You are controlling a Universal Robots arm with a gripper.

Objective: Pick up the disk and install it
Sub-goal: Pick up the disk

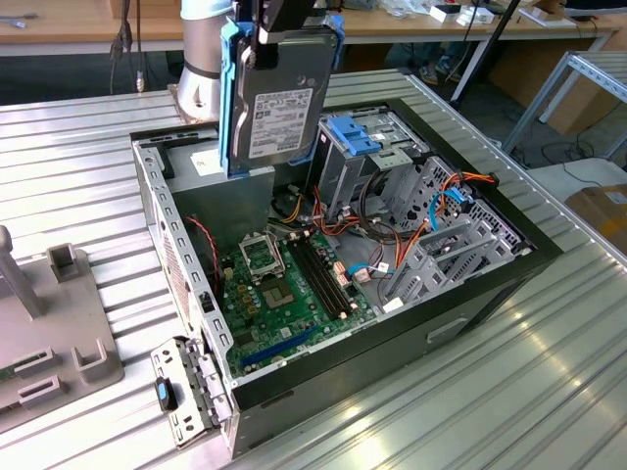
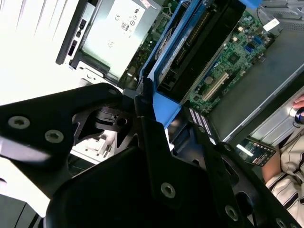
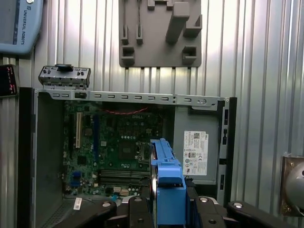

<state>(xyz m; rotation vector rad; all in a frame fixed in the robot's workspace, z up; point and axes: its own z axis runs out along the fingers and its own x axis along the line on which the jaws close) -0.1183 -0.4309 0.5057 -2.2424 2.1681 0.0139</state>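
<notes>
The disk (image 1: 279,98), a dark drive with a white label between bright blue rails, hangs upright above the open computer case (image 1: 431,338). My gripper (image 1: 284,24) is shut on its upper end. In the first wrist view the disk's blue rail (image 3: 167,183) points down toward the motherboard (image 3: 114,147), and the gripper (image 3: 166,211) clamps it from both sides. The second wrist view has the black fingers (image 2: 156,142) pressed on the blue frame of the disk (image 2: 190,42). The disk is clear of the case and touches nothing inside it.
Inside the case are a grey drive cage with a light-blue top (image 1: 358,137), orange and blue cables (image 1: 446,201) and a grey box with a white label (image 3: 197,152). A grey fixture plate (image 1: 49,333) lies at the exterior view's left. A person's sleeve (image 2: 285,180) is beside the case.
</notes>
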